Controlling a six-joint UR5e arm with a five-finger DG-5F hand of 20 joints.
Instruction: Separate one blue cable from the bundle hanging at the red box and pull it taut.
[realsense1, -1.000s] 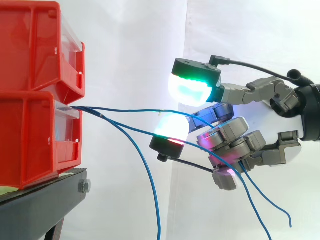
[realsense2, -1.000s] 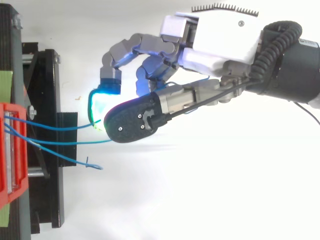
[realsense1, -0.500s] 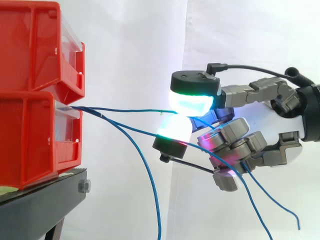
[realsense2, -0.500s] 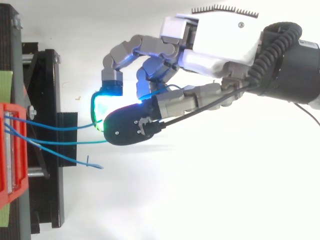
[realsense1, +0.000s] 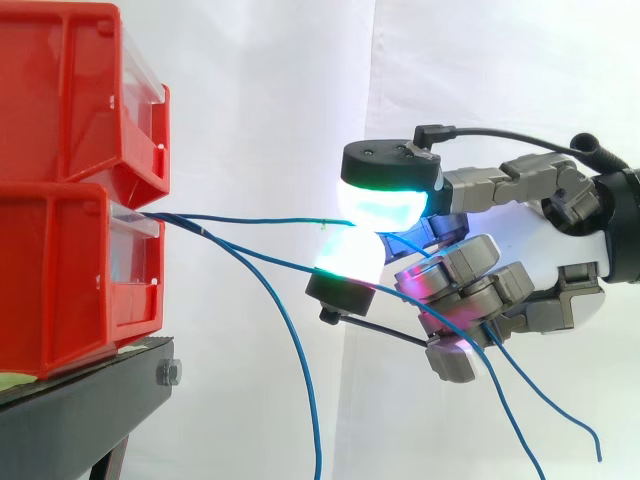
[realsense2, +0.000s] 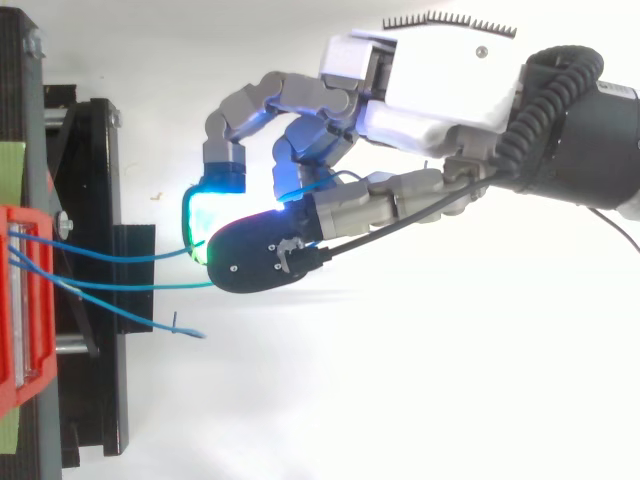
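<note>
Reaching in from the right edge of the side view, the hand (realsense1: 548, 250) is pinching the blue cable (realsense1: 250, 219) between two glowing fingers (realsense1: 385, 205). The upper pad is shining green and cyan and the lower one white and cyan, while the other fingers are curling beneath the palm. The blue cable is running almost level from the top front edge of the lower red bin (realsense1: 60, 280) to the pinch, passing just under the upper red bin (realsense1: 70, 90) stacked above. A second cable (realsense1: 280, 264) is leaving the same edge, sloping down past the lower pad and passing in front of the curled fingers, staying in plain sight down to the bottom edge. Two loose blue tails are emerging below the hand, one ending free near the lower right corner and the other, the second cable's, being cut off by the bottom edge. A third cable (realsense1: 300, 370) is drooping steeply and is likewise being cut off by the bottom edge. Between the bins' front edge and the fingertips, open room is lying before the white curtain (realsense1: 260, 100), crossed by the three cables. The black stand (realsense1: 90, 400) is carrying the bins, its corner projecting just below the lower bin. In the top view the hand (realsense2: 440, 90) is entering from the right, the dark back of one finger is covering the pinch, and the third cable is ending free just beyond the stand's edge.
</note>
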